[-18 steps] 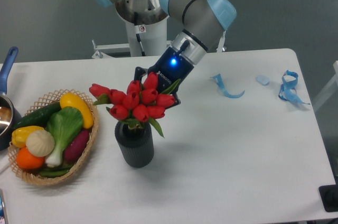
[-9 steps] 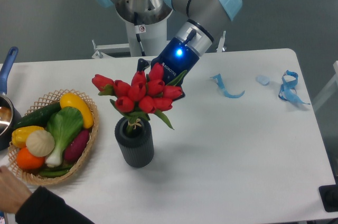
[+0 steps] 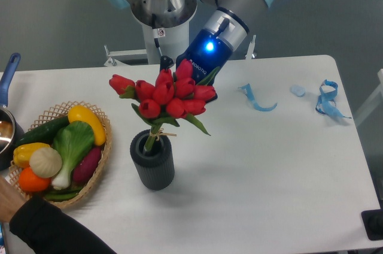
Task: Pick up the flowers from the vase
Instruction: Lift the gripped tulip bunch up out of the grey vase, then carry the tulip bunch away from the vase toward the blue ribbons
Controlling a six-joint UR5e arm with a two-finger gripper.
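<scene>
The flowers, a bunch of red tulips with green leaves, hang tilted above the vase. Only the tied stem ends still reach into its round mouth. The vase is short, dark grey and ribbed, standing upright on the white table. My gripper comes in from behind and above the bunch, shut on the flowers. The blooms hide its fingertips. A blue light glows on the gripper body.
A wicker basket of vegetables sits left of the vase. A person's hand and dark sleeve reach in at the bottom left. A pot is at the left edge. Blue ribbon scraps lie far right.
The gripper has risen up and to the right with the flowers, drawing the stems almost out of the vase. The person's arm has reached further into view at bottom left.
</scene>
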